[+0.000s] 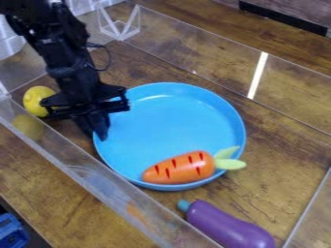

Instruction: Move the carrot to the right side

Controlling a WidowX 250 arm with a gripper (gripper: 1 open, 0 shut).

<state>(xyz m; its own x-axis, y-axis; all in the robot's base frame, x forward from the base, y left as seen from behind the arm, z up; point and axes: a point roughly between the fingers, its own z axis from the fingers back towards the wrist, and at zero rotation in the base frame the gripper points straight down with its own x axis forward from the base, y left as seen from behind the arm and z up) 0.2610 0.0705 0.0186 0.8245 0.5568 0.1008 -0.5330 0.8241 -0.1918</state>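
The orange toy carrot [181,169] lies on its side at the near edge of a blue plate [181,114], its light green top pointing right. My gripper [93,128] hangs at the plate's left rim on a black arm. Its fingers are drawn together to a point and it is shut. The tips touch the rim, and I cannot tell whether they pinch it. The carrot is well apart from the gripper, to its right and nearer the camera.
A yellow lemon [39,100] sits just left of the gripper. A purple eggplant [230,226] lies at the near right. Everything rests on a wooden floor inside a clear-walled bin [77,184]. A white frame stands at the back.
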